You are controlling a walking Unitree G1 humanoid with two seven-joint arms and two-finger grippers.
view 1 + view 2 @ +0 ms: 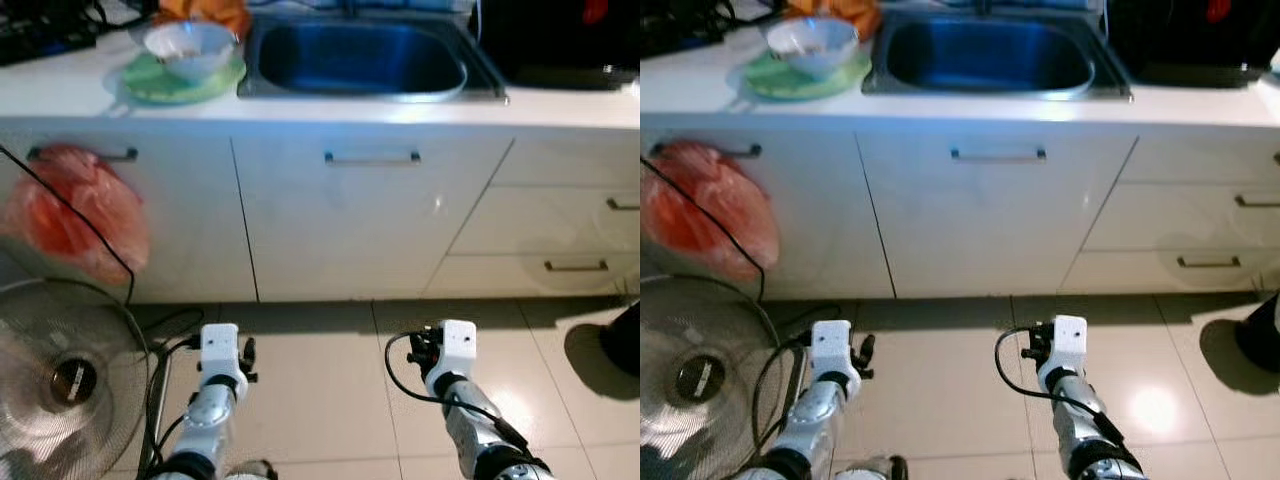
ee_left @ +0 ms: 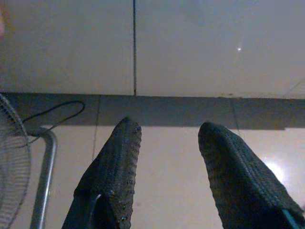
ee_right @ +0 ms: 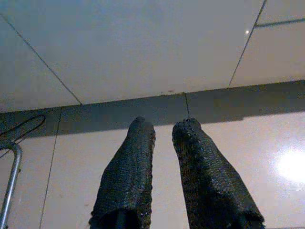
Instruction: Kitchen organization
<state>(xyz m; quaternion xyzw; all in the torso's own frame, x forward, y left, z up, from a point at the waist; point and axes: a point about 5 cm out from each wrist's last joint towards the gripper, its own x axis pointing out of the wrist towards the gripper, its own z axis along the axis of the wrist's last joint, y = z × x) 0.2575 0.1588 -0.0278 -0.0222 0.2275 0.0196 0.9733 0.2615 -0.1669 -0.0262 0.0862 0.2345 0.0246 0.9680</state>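
Note:
A white countertop [image 1: 560, 108] runs across the top of the eye views, with a steel sink [image 1: 360, 58] set into it. Left of the sink, a pale bowl [image 1: 190, 48] rests on a green plate [image 1: 150, 85], and something orange [image 1: 205, 12] lies behind them. Both arms hang low over the tiled floor in front of the white cabinets. My left gripper [image 2: 169, 131] is open and holds nothing. The fingers of my right gripper [image 3: 163, 125] stand almost together with only a narrow slit, nothing between them. Both point toward the cabinet base.
A red plastic bag [image 1: 75, 210] hangs from the left cabinet handle. A floor fan [image 1: 60, 380] with a black cable stands close to my left arm. Drawers [image 1: 575, 265] are at the right, and a dark object [image 1: 625, 340] sits on the floor at the far right.

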